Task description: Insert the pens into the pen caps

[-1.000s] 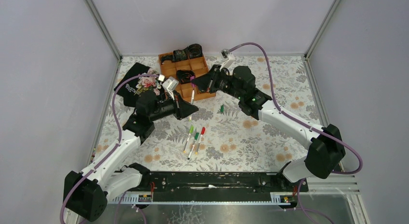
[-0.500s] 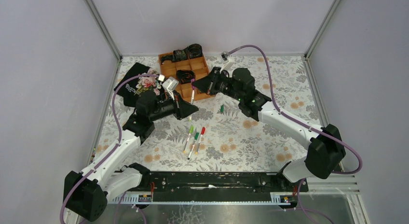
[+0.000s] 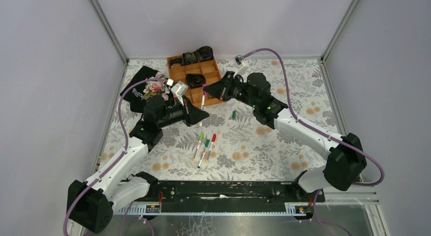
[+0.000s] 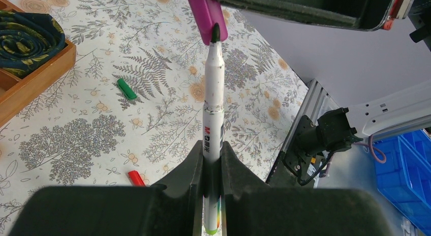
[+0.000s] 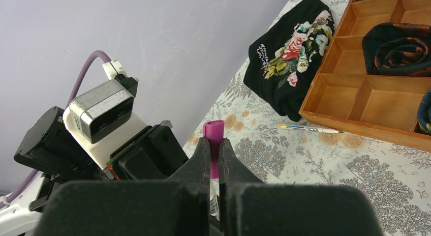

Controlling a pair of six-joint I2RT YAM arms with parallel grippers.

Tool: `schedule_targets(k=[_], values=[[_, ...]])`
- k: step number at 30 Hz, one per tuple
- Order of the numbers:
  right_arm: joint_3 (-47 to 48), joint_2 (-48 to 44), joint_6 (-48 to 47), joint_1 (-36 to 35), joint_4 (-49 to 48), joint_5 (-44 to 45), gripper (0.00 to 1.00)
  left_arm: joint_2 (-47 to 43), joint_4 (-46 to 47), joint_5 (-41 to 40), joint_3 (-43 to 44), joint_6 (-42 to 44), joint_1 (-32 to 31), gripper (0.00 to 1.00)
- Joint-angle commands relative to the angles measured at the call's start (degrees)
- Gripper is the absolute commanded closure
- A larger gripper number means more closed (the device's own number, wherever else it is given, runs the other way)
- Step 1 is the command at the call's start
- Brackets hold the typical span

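Note:
My left gripper (image 3: 197, 115) (image 4: 209, 150) is shut on a white pen (image 4: 213, 109) (image 3: 202, 101), which points away from it. The pen's dark tip sits at the mouth of a magenta cap (image 4: 202, 16) (image 5: 213, 132) (image 3: 203, 86). My right gripper (image 3: 217, 90) (image 5: 214, 145) is shut on that cap. Pen and cap are in line, and the barrel shows below the cap. A loose dark green cap (image 3: 233, 114) (image 4: 124, 88) lies on the cloth. Three capped pens (image 3: 205, 146) lie side by side nearer the front, with lime, green and red caps. Another bare pen (image 5: 308, 128) lies beside the tray.
A wooden compartment tray (image 3: 179, 73) (image 5: 356, 110) with dark rolled items stands at the back. A folded black floral shirt (image 3: 147, 88) (image 5: 289, 48) lies left of it. The floral tablecloth (image 3: 284, 139) covers the table.
My right arm has shifted slightly to the right with the magenta cap. My left arm and the pen have held still.

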State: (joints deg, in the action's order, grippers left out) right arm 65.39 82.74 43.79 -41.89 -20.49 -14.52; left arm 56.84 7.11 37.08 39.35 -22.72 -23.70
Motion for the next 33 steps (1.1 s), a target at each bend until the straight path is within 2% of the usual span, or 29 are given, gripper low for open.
schedule_targets(k=[1,18,33], values=[[2.5,-1.7,0.4,-0.5,-4.2,-0.7,1.0,-0.5,4.0,0.2,-0.5,-0.7,-0.3,1.0],[5.7,0.9,-0.1,-0.4,-3.2,0.0,1.0,-0.9,4.3,0.2,-0.6,-0.4,-0.3,1.0],[3.3,0.3,-0.4,-0.5,-2.8,-0.4,1.0,-1.4,4.5,-0.3,-0.9,-0.6,-0.3,1.0]])
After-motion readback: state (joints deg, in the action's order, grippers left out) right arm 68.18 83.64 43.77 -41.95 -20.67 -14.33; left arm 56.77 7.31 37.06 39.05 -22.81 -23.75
